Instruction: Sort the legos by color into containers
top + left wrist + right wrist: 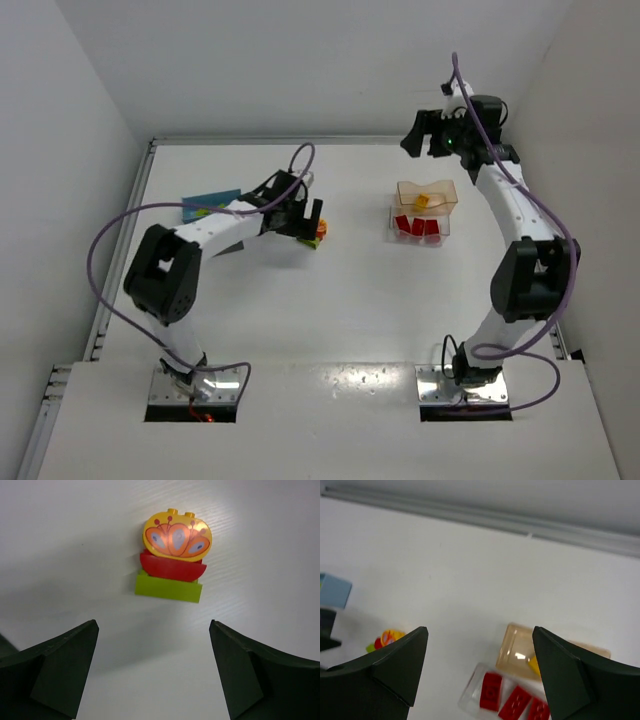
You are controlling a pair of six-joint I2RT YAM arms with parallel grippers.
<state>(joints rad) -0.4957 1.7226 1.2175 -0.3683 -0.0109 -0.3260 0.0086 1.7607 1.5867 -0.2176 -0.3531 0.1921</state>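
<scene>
Top: left gripper [312, 222] is low over the table, jaws spread, right at the block stack [318, 233]; grasping nothing. Right gripper [425, 135] is raised near the back wall, past the tubs. The tan tub [445, 190] holds a yellow block [422, 201]. The clear tub [393, 225] touches it on the near side and holds red blocks [418, 228]. A blue tub [212, 203] sits far left.

Left wrist: the stack is a yellow top [177, 536] printed with orange petals and grey-blue ovals, a red middle [172, 566] and a lime base [168, 587]. It lies on the table beyond the tips, untouched. Jaws fully released.

Right wrist: jaws wide, empty, high above both tubs. Three red blocks are in the clear tub [470, 695], and the yellow block [534, 664] is in the tan tub [512, 645]. The stack [387, 639] is at left.
</scene>
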